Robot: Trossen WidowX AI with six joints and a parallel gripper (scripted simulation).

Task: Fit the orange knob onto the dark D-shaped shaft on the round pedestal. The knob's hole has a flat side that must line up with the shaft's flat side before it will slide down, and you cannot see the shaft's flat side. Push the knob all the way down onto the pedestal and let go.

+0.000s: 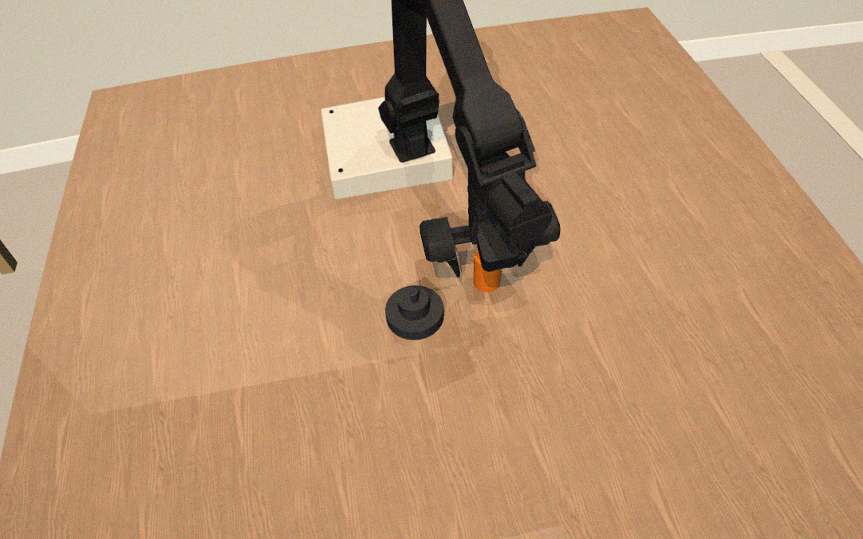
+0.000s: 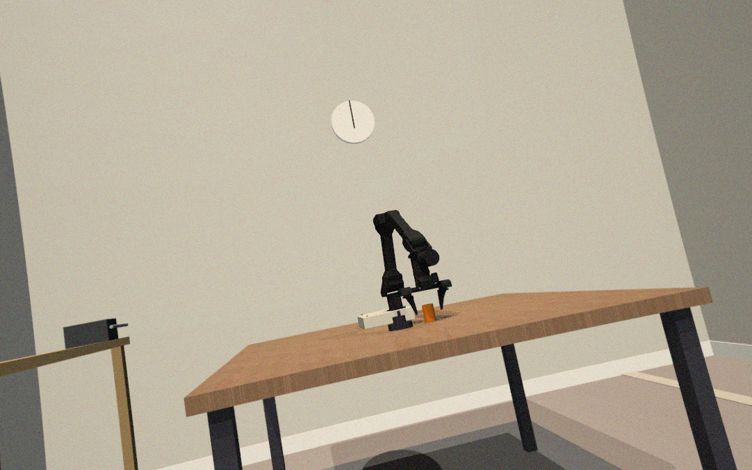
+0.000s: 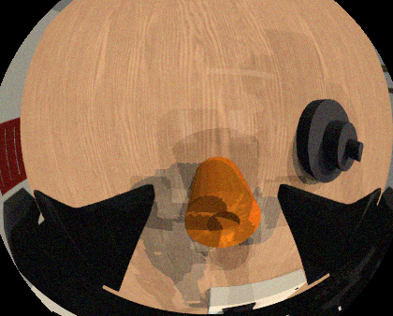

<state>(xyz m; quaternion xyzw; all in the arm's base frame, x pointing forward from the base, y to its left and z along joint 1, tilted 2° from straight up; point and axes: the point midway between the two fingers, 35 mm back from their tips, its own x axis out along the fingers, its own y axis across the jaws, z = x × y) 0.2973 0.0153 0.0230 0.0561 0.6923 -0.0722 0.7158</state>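
Note:
The orange knob (image 1: 486,280) (image 2: 429,313) (image 3: 223,201) stands upright on the table; its hole shows at its top in the wrist view, partly in shadow. My gripper (image 1: 490,270) (image 2: 428,311) (image 3: 218,193) is wide open, pointing down, with one finger on each side of the knob and a gap on both sides. In the top view the gripper hides the knob's top. The dark round pedestal (image 1: 396,321) (image 2: 399,326) (image 3: 315,140) stands beside the knob, with its bare shaft (image 1: 414,294) (image 3: 356,150) pointing up. The shaft's flat side cannot be made out.
The white base plate (image 1: 368,143) (image 2: 374,319) of the arm lies behind the knob and pedestal on the wooden table (image 1: 287,434) (image 2: 308,356). A side table (image 2: 17,363) with a dark box (image 2: 87,334) stands apart at the left in the exterior view.

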